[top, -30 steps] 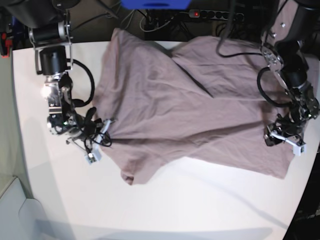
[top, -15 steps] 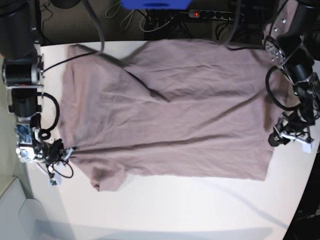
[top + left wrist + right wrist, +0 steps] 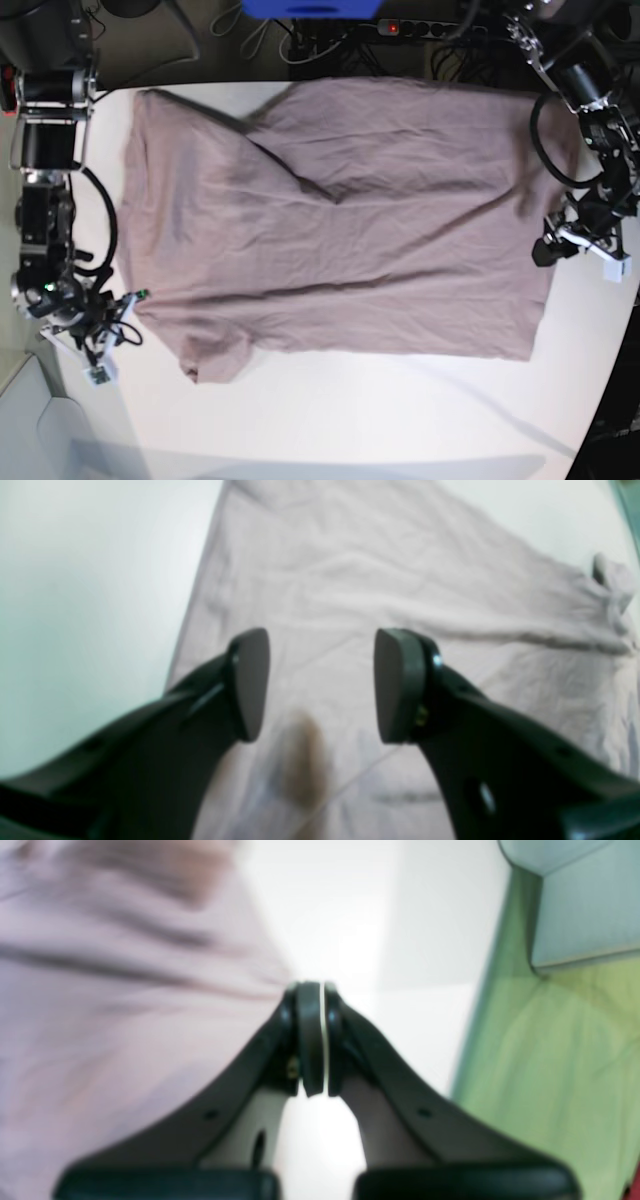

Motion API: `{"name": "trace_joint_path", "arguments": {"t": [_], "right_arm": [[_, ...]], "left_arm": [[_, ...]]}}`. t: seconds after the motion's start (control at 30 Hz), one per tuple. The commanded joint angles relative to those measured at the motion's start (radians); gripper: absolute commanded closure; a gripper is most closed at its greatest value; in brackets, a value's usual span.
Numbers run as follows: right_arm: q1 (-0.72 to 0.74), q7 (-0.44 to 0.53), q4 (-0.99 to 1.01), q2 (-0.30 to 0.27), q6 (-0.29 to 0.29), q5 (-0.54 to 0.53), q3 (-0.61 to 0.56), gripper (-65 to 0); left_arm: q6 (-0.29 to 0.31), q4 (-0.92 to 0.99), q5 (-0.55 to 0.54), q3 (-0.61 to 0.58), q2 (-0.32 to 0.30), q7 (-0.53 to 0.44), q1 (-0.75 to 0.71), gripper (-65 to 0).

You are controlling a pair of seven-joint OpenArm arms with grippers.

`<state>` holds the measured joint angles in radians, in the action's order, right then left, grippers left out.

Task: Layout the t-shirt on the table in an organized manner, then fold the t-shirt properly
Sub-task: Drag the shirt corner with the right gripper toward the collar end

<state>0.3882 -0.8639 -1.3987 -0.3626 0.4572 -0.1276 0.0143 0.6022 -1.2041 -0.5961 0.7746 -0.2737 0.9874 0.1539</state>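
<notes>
The mauve-brown t-shirt [image 3: 340,210] lies spread nearly flat over the white table [image 3: 350,420], wrinkled, with a sleeve [image 3: 215,355] at the lower left. My right gripper [image 3: 128,300] sits at the shirt's left edge, shut but holding nothing. In the right wrist view its pads [image 3: 310,1040] are pressed together beside where the t-shirt [image 3: 125,990] comes to a point. My left gripper [image 3: 543,252] hovers over the shirt's right hem. Seen from the left wrist, that gripper [image 3: 320,685] is open above the t-shirt [image 3: 350,580] and holds nothing.
A power strip [image 3: 430,28] and cables lie behind the table's far edge, beside a blue object [image 3: 310,8]. A pale box [image 3: 30,430] stands off the table's left corner, above green floor [image 3: 550,1065]. The right gripper is close to the table's left edge.
The right gripper has dragged the shirt's left edge leftward, and the bunched cloth has spread flat. In the last half second both grippers rose. The left gripper stayed by the right hem.
</notes>
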Motion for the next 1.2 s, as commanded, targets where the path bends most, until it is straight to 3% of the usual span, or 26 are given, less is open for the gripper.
{"name": "trace_joint_path", "arguments": {"t": [0.0,0.17,0.4,0.6,0.8,1.0,1.17], "right_arm": [[-0.033,-0.025,-0.081,-0.005,0.002,-0.005,0.002,0.0],[-0.239,-0.131,-0.291,0.058,0.002,-0.002,-0.006,0.0],[-0.288,-0.117,-0.155,0.072,0.002,-0.002,-0.052,0.0],[-0.180,0.027,0.129,0.072,0.002,-0.001,-0.057,0.0],[-0.004,0.159,0.431,0.070,0.002,-0.001,-0.058,0.0],[0.177,0.289,0.617,0.069,0.002,0.001,-0.058,0.0],[0.248,0.252,0.548,0.060,0.002,0.001,-0.058,0.0]], "left_arm": [[0.002,-0.023,-0.020,0.006,-0.025,-0.022,-0.006,-32.8],[0.002,-0.015,-0.011,0.006,-0.035,-0.032,-0.072,-32.8],[0.009,-0.013,0.239,0.004,-0.003,-0.129,-0.069,-32.8],[0.011,0.010,0.354,-0.005,0.069,-0.232,-0.047,-32.9],[0.006,0.244,0.414,-0.057,0.070,-0.318,0.068,-32.9],[0.003,0.410,0.416,-0.059,0.044,-0.419,0.209,-32.9],[0.003,0.364,0.405,-0.051,-0.022,-0.356,0.261,-32.9]]}}
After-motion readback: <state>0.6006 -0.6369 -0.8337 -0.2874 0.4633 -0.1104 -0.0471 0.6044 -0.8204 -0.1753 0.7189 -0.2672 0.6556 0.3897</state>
